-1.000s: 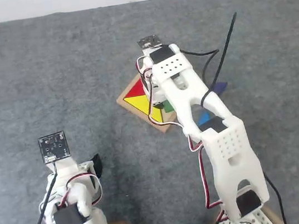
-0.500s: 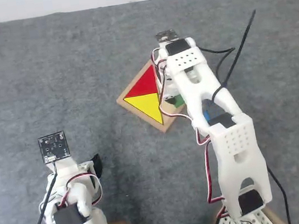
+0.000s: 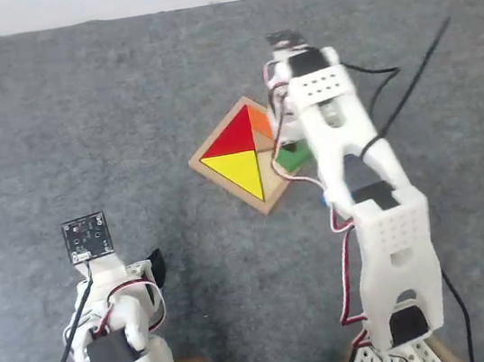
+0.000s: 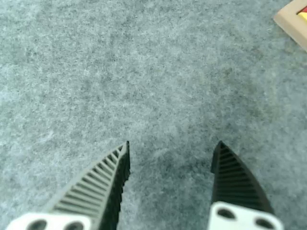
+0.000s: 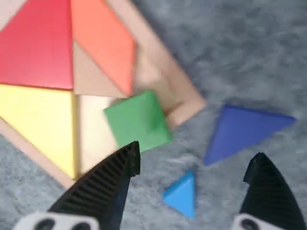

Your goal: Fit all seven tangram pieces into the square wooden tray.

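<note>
Two sets of jaws stand spread, nothing held; right gripper [image 5: 196, 155] hangs above light-blue triangle [image 5: 182, 194], dark-blue triangle [image 5: 240, 132] near it on carpet [image 5: 249, 48]; green square [image 5: 138, 120] straddles rim of tray [image 5: 189, 98]; red triangle [image 5: 36, 45], yellow triangle [image 5: 36, 120], orange piece [image 5: 103, 43] lie inside; left gripper [image 4: 173, 143] hangs over carpet, well apart.

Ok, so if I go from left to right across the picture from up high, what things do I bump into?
Left arm → yellow triangle → orange piece → green square. The red triangle sits level with the yellow one, so it is left out.
</note>
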